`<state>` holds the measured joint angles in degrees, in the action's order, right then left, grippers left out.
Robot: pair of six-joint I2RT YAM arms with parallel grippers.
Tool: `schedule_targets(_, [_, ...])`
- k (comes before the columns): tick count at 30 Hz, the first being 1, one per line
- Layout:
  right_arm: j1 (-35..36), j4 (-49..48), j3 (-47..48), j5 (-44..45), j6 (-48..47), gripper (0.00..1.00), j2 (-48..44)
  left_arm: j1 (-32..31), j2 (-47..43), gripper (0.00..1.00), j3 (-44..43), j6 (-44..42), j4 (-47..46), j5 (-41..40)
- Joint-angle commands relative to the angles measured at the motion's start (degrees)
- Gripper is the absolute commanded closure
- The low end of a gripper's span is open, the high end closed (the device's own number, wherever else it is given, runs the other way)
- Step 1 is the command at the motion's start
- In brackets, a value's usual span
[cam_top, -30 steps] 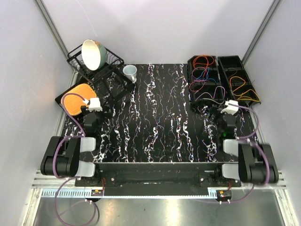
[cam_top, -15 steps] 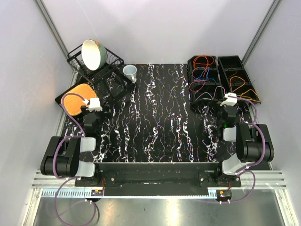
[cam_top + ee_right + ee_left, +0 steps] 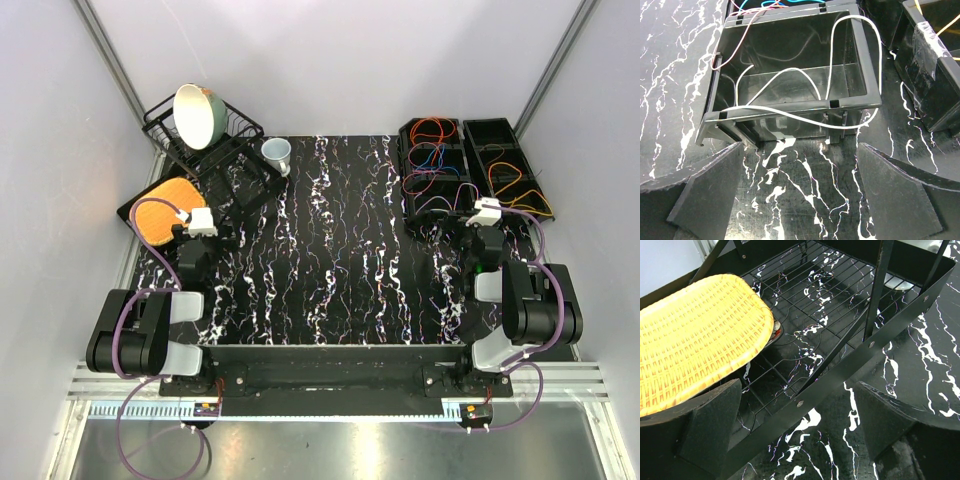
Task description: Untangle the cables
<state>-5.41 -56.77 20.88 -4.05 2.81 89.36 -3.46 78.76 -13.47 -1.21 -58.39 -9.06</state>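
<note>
Right wrist view: the right gripper (image 3: 800,170) hovers low over the table (image 3: 330,250) with its jaws spread wide and nothing between them, just short of the nearest compartment of the black bin (image 3: 716,87).

Findings:
- The cables sit in the bins at the far right corner. A white cable (image 3: 805,120) loops inside that compartment and drapes over the front rim and the right rim.
- A pinkish cable (image 3: 747,30) runs in from the compartment behind. I cannot tell from this angle whether it crosses under the white one or only lies beside it.
- Blue and orange cables (image 3: 430,145) lie further back.
- The left gripper (image 3: 797,390) is also wide and empty, parked at the drying rack (image 3: 875,335) beside the woven mat (image 3: 695,335), well apart from the work.

Risks, in my judgement:
- A pull on the white loop could snag on the rim and drag or tip the bin.
- If the strands are crossed, a lift would tighten the knot.
- The wire is thin; broad pads may close on the bin wall or miss it.
</note>
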Motion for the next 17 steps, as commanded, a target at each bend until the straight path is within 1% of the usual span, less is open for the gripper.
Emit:
schedule_targets(1, [0.0, -3.1, 0.6, -0.3, -1.0, 0.00, -0.5, 0.3, -0.1, 0.01, 0.0, 0.2, -4.8, 1.0])
schedule_targets(11, [0.0, -1.7, 1.4, 0.4, -0.5, 0.00, -0.2, 0.2, -0.1, 0.01, 0.0, 0.3, -4.8, 1.0])
schedule_targets(17, [0.0, -2.6, 0.8, 0.9, -0.4, 0.00, -0.4, 0.2, -0.1, 0.01, 0.1, 0.2, -4.8, 1.0])
